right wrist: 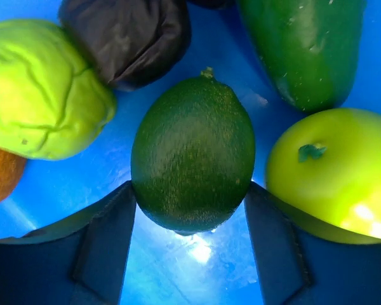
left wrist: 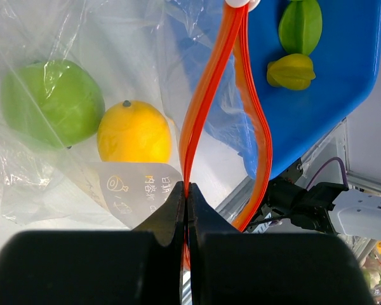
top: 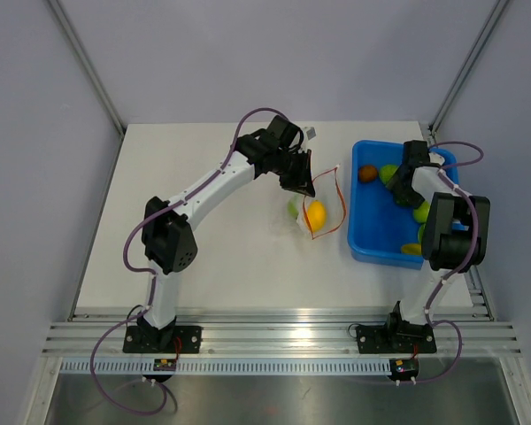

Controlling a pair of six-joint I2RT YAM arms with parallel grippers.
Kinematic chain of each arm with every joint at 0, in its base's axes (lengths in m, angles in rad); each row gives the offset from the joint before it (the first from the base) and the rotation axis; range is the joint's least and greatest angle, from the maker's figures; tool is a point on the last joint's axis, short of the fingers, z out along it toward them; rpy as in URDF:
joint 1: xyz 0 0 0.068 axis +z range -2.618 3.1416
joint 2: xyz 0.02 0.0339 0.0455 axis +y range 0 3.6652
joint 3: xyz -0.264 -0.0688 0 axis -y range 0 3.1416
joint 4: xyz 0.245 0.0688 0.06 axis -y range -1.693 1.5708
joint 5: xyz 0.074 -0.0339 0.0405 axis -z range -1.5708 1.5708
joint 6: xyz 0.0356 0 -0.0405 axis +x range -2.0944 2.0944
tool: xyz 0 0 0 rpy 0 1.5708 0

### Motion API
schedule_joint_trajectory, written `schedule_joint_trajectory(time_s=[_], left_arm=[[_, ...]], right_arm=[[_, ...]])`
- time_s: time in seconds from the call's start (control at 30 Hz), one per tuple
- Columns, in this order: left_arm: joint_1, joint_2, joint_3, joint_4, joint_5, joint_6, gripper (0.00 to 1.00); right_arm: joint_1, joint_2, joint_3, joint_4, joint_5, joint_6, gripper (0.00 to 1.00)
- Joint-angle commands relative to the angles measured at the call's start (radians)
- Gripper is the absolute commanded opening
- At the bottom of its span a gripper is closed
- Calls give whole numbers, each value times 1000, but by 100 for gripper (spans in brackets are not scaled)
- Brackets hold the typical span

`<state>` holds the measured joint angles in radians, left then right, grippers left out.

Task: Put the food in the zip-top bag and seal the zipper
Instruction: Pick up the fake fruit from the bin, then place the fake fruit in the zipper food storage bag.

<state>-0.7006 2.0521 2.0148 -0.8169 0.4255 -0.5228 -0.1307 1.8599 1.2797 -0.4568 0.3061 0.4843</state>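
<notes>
The clear zip-top bag [top: 317,215] lies on the table left of the tray, with a yellow lemon [left wrist: 134,131] and a green round fruit [left wrist: 51,101] inside. Its mouth gapes, and the red-orange zipper [left wrist: 206,95] runs in two spread strips. My left gripper [left wrist: 187,190] is shut on one zipper strip and holds it up; in the top view the left gripper [top: 299,181] sits at the bag's far edge. My right gripper [right wrist: 190,189] is down in the blue tray [top: 367,239]. Its fingers touch both sides of a dark green lime [right wrist: 193,152].
Around the lime in the tray lie a light green wrinkled fruit [right wrist: 44,89], a dark purple item [right wrist: 127,38], a long green vegetable [right wrist: 305,44], a yellow-green apple [right wrist: 333,171] and an orange piece [right wrist: 0,178]. Two star fruits [left wrist: 292,71] lie at the tray's near end.
</notes>
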Motion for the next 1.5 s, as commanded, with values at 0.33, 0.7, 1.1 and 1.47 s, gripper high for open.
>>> schedule_joint_trajectory(time_s=[0.33, 0.7, 1.1, 1.47], left_arm=[[9, -50, 5, 24, 9, -3, 0], [12, -33, 7, 38, 24, -28, 0], [12, -55, -14, 47, 27, -51, 0], [12, -105, -56, 81, 65, -72, 0]], right_arm=[[-10, -232, -80, 23, -13, 16, 43], [164, -755, -160, -153, -276, -68, 47], [600, -690, -108, -163, -230, 23, 48], [643, -648, -56, -204, -106, 2, 92]])
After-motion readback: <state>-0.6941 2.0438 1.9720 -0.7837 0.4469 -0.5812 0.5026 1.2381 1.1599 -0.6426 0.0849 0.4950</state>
